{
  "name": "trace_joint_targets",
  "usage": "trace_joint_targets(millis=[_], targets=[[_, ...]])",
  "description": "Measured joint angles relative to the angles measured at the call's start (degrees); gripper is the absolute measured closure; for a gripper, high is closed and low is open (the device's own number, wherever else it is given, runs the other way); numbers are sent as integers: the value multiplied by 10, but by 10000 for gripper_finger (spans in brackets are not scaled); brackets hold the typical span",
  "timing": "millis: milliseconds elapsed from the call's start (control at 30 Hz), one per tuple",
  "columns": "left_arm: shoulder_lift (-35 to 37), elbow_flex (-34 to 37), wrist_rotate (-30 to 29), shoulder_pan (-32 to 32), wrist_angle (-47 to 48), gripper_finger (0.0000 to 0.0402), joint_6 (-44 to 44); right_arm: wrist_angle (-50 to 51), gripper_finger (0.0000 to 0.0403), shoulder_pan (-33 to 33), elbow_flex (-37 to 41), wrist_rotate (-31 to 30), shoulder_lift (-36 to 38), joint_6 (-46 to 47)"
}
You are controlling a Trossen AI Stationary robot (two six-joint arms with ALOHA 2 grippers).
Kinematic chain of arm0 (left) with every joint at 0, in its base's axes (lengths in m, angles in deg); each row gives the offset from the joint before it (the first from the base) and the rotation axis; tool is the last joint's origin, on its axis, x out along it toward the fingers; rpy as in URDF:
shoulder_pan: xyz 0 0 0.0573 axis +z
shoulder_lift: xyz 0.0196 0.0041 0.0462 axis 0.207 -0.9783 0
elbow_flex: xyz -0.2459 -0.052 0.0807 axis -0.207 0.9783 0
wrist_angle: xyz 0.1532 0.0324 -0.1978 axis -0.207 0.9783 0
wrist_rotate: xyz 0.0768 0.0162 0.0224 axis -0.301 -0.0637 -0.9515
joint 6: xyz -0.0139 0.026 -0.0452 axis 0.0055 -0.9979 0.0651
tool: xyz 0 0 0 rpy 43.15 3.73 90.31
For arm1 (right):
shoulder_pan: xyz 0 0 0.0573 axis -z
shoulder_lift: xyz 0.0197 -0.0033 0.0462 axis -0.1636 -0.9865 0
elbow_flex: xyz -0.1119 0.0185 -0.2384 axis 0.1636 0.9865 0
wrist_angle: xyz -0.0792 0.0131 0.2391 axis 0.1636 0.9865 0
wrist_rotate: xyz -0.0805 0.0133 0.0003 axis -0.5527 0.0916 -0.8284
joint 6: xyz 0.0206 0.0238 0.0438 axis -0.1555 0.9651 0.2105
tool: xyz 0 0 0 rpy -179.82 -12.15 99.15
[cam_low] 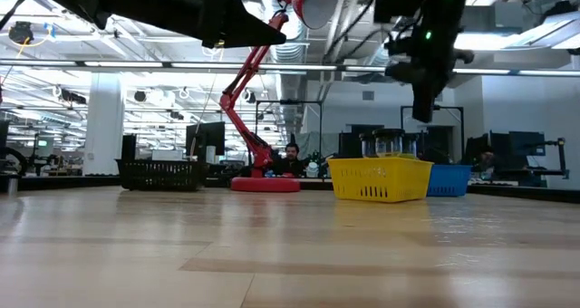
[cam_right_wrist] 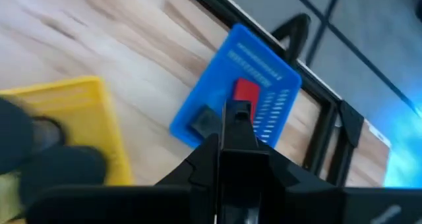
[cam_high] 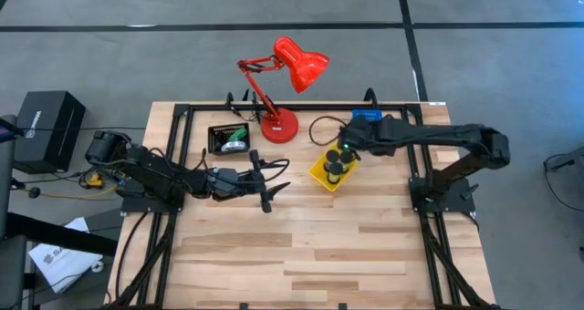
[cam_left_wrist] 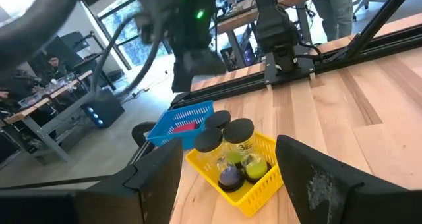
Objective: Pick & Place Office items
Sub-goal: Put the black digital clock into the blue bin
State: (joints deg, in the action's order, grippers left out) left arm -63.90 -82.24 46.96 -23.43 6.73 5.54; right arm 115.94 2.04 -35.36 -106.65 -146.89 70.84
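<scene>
Your sorting looks far along, judging by how things lie: the counter shows bare wood across its open part, and what office items you can see already sit in trays. The yellow tray holds three clear jars with black lids, one with a dark object at its bottom; the blue tray holds a red block and a black block; the black tray near the base of the red lamp holds something green and something pale that you cannot identify from above. Your left end effector hangs above the counter's middle with its fingers partly open and nothing between them. Your right end effector hovers over the blue tray with its fingers drawn nearly together; a small dark shape sits at their tips, but you cannot tell whether that is a held item or part of the fingers. If it is an item, setting it down may be what remains. Hard to settle: the black tray's full contents, the rest of the blue tray's floor behind the right arm, and the jars' contents. In the level view the trays' walls hide everything inside them but the jars' tops.
</scene>
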Motion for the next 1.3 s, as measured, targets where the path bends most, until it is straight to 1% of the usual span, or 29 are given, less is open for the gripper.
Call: trace_joint_targets(millis=[167, 300, 367, 433, 500, 600, 633, 667, 733, 800, 867, 1000, 1200, 1300], targets=[[0, 0, 0, 0, 0, 164, 0, -4, 349, 68, 0, 20, -68, -18], [0, 0, 0, 0, 0, 164, 0, -29, 349, 106, 0, 26, -133, -71], [0, 0, 0, 0, 1, 164, 0, -52, 349, 121, -3, 42, -159, -88], [0, 0, 0, 0, 1, 164, 0, -67, 349, 134, -6, 51, -177, -113], [0, 0, 0, 0, 0, 164, 0, -80, 349, 142, -8, 54, -186, -117], [0, 0, 0, 0, 0, 164, 0, -96, 349, 152, -1, 29, -188, -119], [0, 0, 0, 0, 0, 164, 0, -92, 349, 155, 7, 39, -191, -120], [0, 0, 0, 0, 0, 164, 0, -82, 349, 155, 11, 47, -189, -119], [0, 0, 0, 0, 0, 164, 0, -105, 349, 153, -2, 58, -152, -113], [0, 0, 0, 0, 0, 164, 0, -93, 349, 152, -2, 80, -127, -111], [0, 0, 0, 0, 0, 164, 0, -80, 349, 151, 5, 87, -119, -112], [0, 0, 0, 0, 0, 164, 3, -83, 349, 148, -1, 85, -63, -111], [0, 0, 0, 0, 0, 164, 21, -80, 349, 151, 1, 87, -18, -120], [0, 0, 0, 0, 0, 164, 21, -79, 349, 155, 1, 88, -8, -120]])
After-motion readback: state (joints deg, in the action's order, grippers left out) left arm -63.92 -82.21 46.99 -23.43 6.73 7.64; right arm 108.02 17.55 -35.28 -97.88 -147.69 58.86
